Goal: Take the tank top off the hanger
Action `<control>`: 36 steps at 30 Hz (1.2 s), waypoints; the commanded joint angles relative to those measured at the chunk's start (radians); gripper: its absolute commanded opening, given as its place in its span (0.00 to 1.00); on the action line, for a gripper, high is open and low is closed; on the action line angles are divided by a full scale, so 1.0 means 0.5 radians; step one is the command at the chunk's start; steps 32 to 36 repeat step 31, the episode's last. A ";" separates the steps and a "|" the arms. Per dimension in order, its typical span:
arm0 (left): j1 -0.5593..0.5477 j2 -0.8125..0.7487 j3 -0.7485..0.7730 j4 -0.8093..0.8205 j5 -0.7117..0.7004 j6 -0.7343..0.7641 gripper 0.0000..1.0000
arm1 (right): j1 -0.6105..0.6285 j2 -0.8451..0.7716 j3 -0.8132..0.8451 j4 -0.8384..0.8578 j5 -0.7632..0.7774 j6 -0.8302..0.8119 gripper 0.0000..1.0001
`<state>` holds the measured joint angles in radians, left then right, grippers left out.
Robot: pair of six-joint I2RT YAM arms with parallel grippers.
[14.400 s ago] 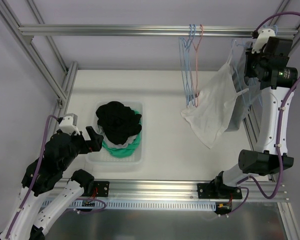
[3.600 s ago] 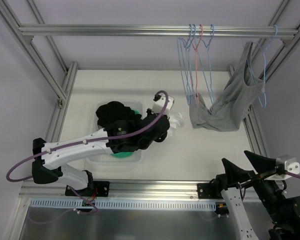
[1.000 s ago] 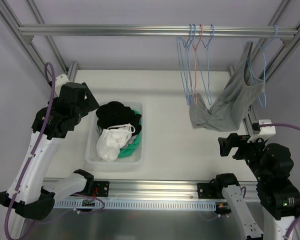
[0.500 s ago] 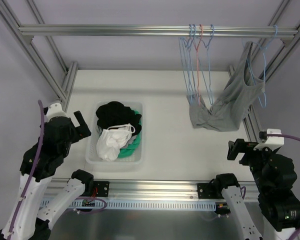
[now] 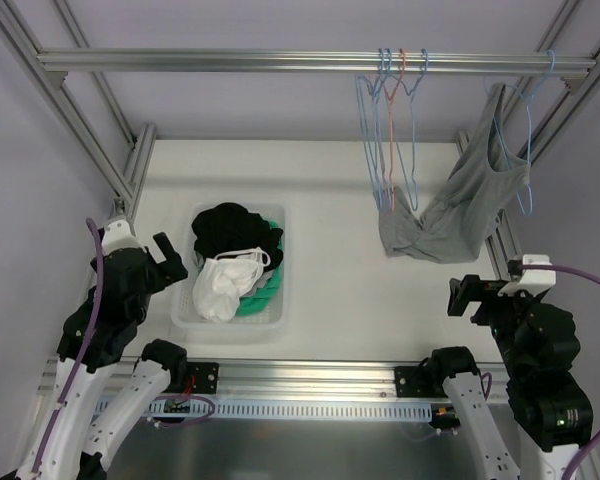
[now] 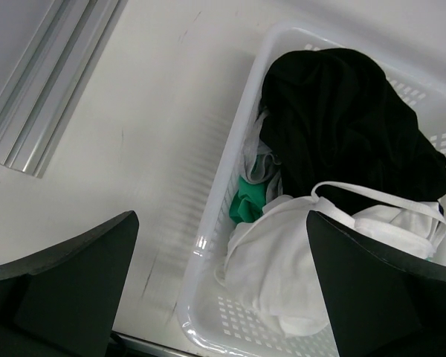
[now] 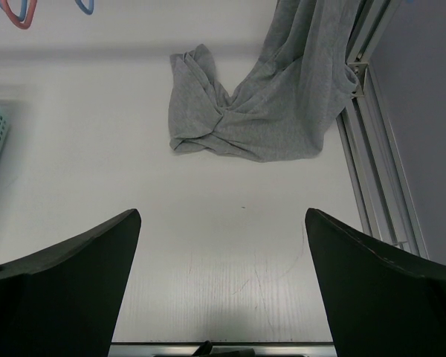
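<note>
The right gripper (image 5: 467,296) hovered above the table (image 5: 330,190) with its fingers (image 7: 67,290) spread wide and nothing between them. The grey tank top (image 5: 458,200) was ahead of it and well apart, untouched. The top's upper part hung from the light blue hanger (image 5: 551,62), which was hooked on the overhead rail (image 5: 230,60) further out and a little to the outer side of that gripper. From there the fabric slanted down and inward, so that its lower part lay bunched on the table straight in front of the gripper. In the right wrist view the crumpled hem sat ahead and to the left, and the rest rose toward the frame post on the right. A cluster of empty hangers (image 5: 388,120) hung from the same rail, beyond the gripper and to its inner side. The left gripper (image 5: 169,258) was also spread wide and held nothing. It was just outside the near left edge of the white basket (image 5: 277,312) and tilted toward it. In the basket, ahead of that gripper, a black garment (image 6: 349,126) was heaped at the far end. A white garment (image 6: 282,260) lay nearest the fingers, and a bit of green cloth (image 6: 247,208) showed between the two.
</note>
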<state>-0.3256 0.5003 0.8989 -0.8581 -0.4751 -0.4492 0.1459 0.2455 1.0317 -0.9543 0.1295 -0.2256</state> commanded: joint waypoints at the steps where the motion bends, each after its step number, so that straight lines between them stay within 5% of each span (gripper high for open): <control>1: 0.016 -0.095 -0.025 0.075 -0.031 0.024 0.99 | 0.012 0.092 -0.005 0.190 0.060 -0.015 0.99; 36: 0.016 -0.059 -0.037 0.078 0.021 0.033 0.99 | 0.012 0.224 -0.063 0.384 0.072 0.071 1.00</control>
